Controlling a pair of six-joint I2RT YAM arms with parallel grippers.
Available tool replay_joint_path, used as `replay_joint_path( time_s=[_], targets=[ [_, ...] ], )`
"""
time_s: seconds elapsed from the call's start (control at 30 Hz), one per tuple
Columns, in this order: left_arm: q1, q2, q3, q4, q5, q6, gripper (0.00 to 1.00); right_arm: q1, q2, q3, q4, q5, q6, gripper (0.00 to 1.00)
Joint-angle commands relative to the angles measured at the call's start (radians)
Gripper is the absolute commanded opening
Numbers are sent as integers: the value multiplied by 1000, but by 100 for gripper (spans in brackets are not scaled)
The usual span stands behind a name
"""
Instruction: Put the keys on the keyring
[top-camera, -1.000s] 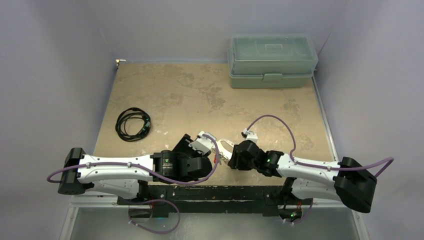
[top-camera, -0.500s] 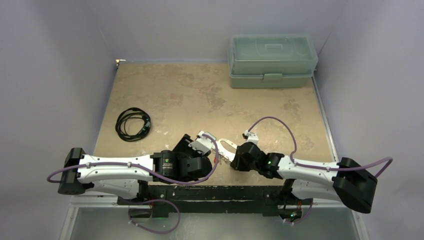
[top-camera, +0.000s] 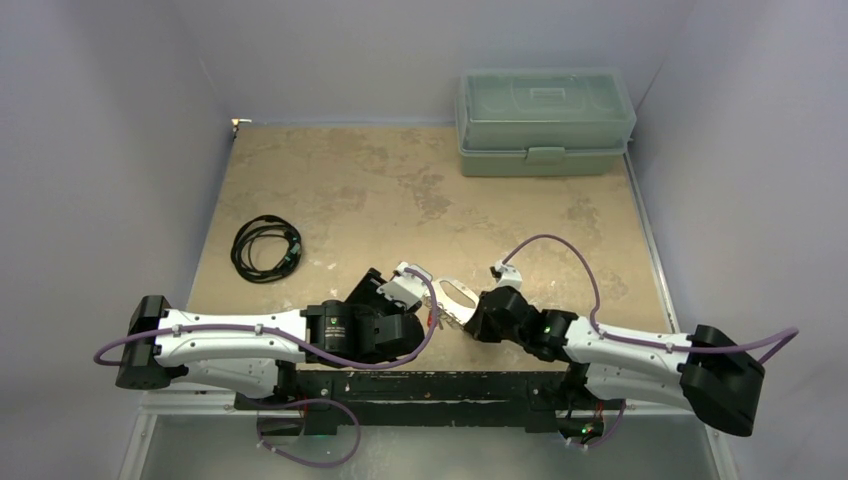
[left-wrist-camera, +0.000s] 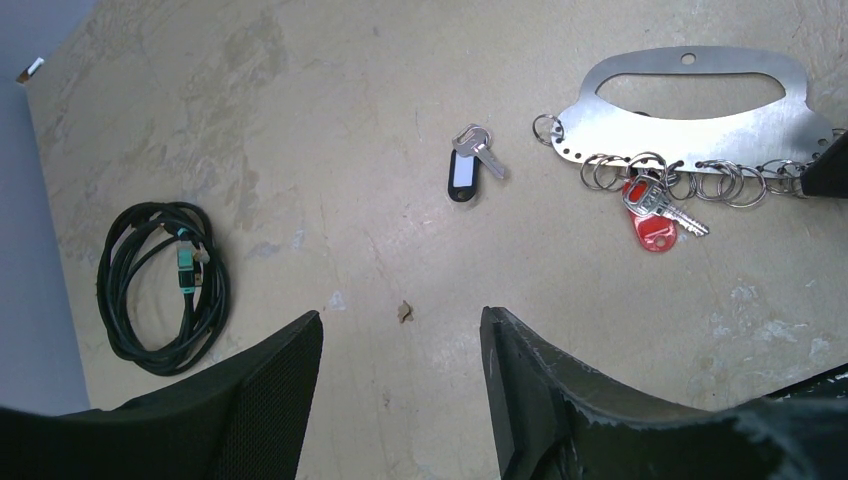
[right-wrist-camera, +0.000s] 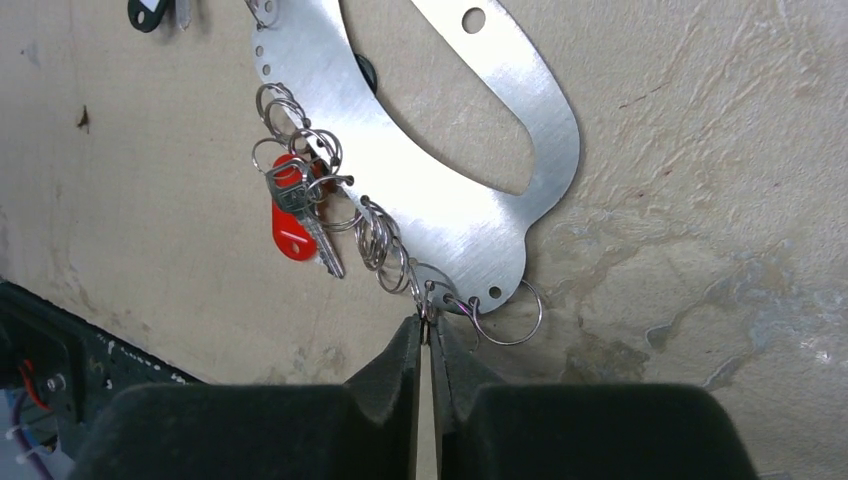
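Right fingers (right-wrist-camera: 412, 340) clamped on a small ring (right-wrist-camera: 427, 305) of the keyring (right-wrist-camera: 420, 210) — near edge of bench (top-camera: 350, 180), centre. Left fingers (left-wrist-camera: 285, 380) apart — holding nothing.

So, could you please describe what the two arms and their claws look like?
The left arm and right arm each have white shells, black joints and a loose purple cable. A small green light shows on the right arm. The left claw and right claw have black, wedge-shaped fingers.

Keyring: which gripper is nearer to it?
Right. The right gripper is shut on the keyring at its looped edge; the left gripper is open, hovering apart from it.
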Motion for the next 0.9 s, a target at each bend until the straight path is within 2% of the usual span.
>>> replay_joint_path(
  time_s=[0.0, 0.13, 0.33, 0.87],
  targets=[
    [0, -14, 1, -4, -22, -12, 58, 5, -37, -4, 6, 48, 2, 6],
    [0, -10, 1, 0, -16, -9, 58, 5, -48, 10, -16, 60, -1, 0],
    [0, -14, 1, 4, -9, -10, 57, 5, -51, 27, -25, 64, -11, 0],
    [0, -91, -25, 137, 137, 59, 55, 5, -45, 105, -73, 110, -88, 0]
  ],
)
